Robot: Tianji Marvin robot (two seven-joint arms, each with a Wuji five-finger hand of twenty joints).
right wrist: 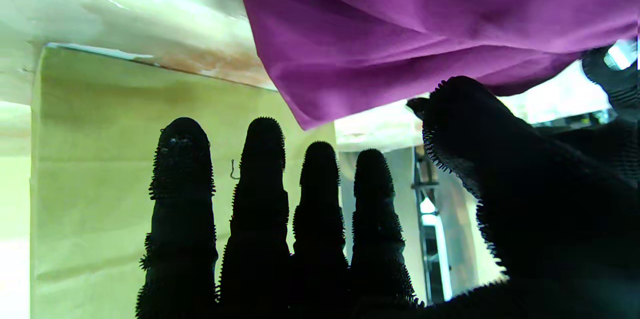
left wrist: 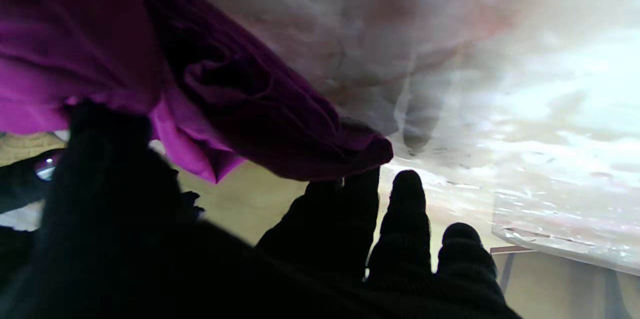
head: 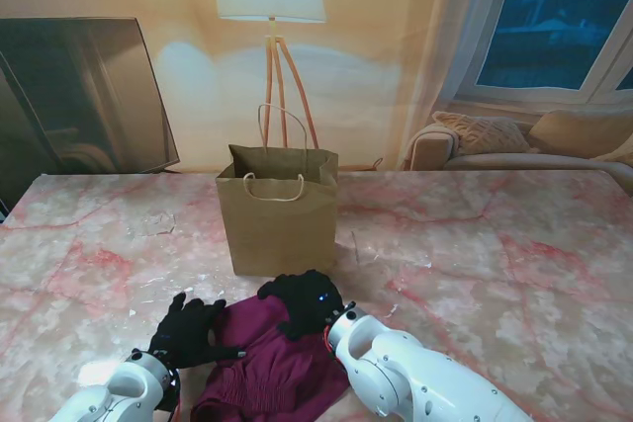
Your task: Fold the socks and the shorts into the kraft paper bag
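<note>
Stand view: both black-gloved hands rest on the crumpled maroon-purple fabric shorts (head: 267,358) on the pink-veined marble table (head: 495,244).

Left hand (head: 188,331) lies at the shorts' left edge; left wrist view shows its thumb pressed against a bunched fold (left wrist: 240,109), the other fingers (left wrist: 407,219) extended and apart; a firm grasp cannot be confirmed. Right hand (head: 307,301) sits on the far edge of the shorts; right wrist view shows four fingers (right wrist: 260,199) straight and side by side, thumb (right wrist: 465,109) touching the cloth (right wrist: 425,34), with no closure evident. Upright brown kraft paper bag (head: 279,210), mouth open, stands just beyond the right hand's fingertips. Both white forearms slant inward, palms down.
</note>
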